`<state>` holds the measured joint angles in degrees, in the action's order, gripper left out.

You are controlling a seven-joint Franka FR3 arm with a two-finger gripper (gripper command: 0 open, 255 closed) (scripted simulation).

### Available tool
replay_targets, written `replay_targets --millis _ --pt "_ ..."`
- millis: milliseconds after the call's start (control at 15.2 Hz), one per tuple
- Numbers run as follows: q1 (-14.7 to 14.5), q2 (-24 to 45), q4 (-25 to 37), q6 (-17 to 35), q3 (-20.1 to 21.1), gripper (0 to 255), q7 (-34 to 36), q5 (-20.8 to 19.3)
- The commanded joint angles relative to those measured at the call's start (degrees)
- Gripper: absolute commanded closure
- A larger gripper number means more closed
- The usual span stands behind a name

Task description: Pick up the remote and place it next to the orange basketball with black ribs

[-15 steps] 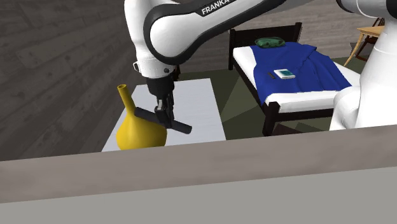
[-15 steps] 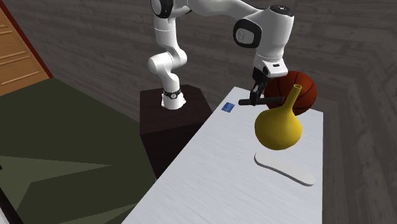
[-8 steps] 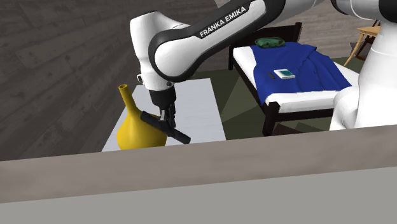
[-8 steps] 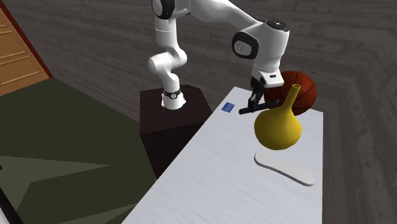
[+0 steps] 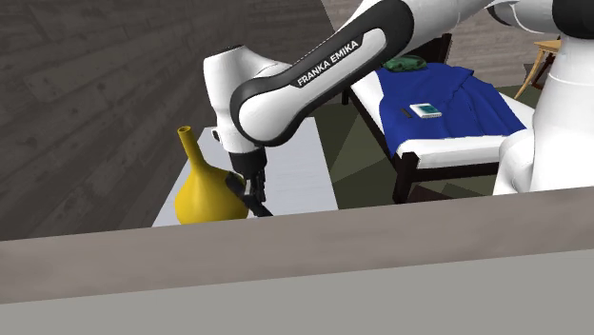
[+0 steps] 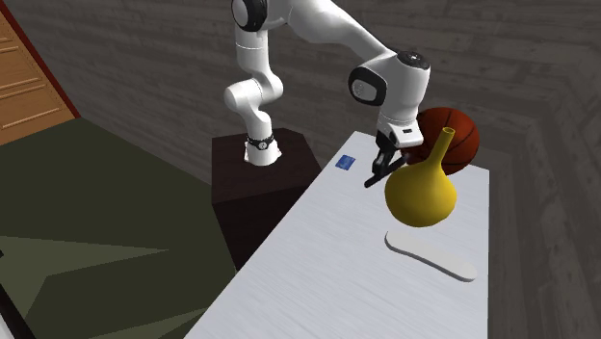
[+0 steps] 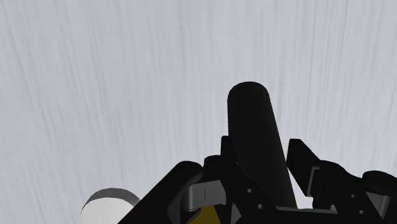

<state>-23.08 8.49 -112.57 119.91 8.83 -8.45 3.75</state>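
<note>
Remote in tool; "FRANKA EMIKA" arm

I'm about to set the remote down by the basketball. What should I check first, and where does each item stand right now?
1. Grip: the hand is shut on the black remote, which sits clasped between its two sides in the wrist view: ok.
2. Landing spot: bare table lies under the remote: ok.
3. Target: the orange basketball sits on the table close beyond the hand: ok.
4. Clearance from the yellow vase: the remote's end overlaps it in the second exterior view; touching or apart: cannot tell.
5. Remote's height above the table: cannot tell.
</note>
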Motion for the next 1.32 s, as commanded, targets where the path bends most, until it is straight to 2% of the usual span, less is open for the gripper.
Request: replay_targets --millis 0,726,1188,1254 --pt "-0.1 0.6 -1.0 1.5 0.0 255 0.0 0.0" --pt "-0.3 4.9 -4.5 9.3 0.0 255 -0.1 -0.5" --pt "-0.2 4.9 -4.5 9.3 0.0 255 -0.1 -0.5" --pt "-0.3 5.2 -3.8 8.9 0.1 0 0.2 -0.6"
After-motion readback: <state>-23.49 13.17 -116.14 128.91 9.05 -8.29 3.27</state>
